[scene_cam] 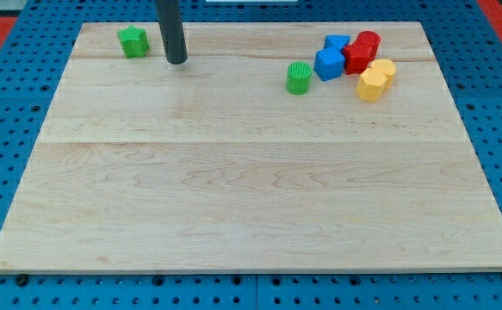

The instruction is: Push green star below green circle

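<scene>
Pale wooden tabletop (251, 198), laid over a blue perforated base, carries all the blocks along the upper part of the frame. Green star-shaped block (133, 41) sits at the upper left, close to the board's top edge. Green ribbed circular block (299, 77) stands right of centre in the upper part, well apart from the star. To its right is a tight cluster: two blue blocks (330, 60), two red blocks (362, 52) and two yellow blocks (375, 80), shapes not fully legible. My tip (176, 61), the lower end of a straight dark rod, rests on the board just beside the star, on its right and slightly lower. No fingers are fitted; the rod holds nothing and can only push. Judgement: the task is not yet done, since the star must travel rightward and end lower in the frame than the circle. Placed as it is, the tip blocks that path, so a reposition to the star's left appears necessary.
</scene>
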### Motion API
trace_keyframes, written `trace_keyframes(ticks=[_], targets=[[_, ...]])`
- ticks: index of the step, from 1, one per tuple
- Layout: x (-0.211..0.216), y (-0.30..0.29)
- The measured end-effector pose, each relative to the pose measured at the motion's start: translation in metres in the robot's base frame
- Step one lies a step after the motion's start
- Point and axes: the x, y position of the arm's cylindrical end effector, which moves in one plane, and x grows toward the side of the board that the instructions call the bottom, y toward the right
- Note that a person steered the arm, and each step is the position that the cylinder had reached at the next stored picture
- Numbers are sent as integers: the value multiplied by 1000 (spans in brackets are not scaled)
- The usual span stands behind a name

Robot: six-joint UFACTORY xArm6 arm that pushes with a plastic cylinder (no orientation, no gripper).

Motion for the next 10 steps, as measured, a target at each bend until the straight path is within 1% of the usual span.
trace_keyframes(ticks=[2,3,4,5,6,7,8,10], targets=[[-18,31],[-33,65],[-59,111],[-83,143],[-87,173],[-86,240],[-87,281],[-87,391]])
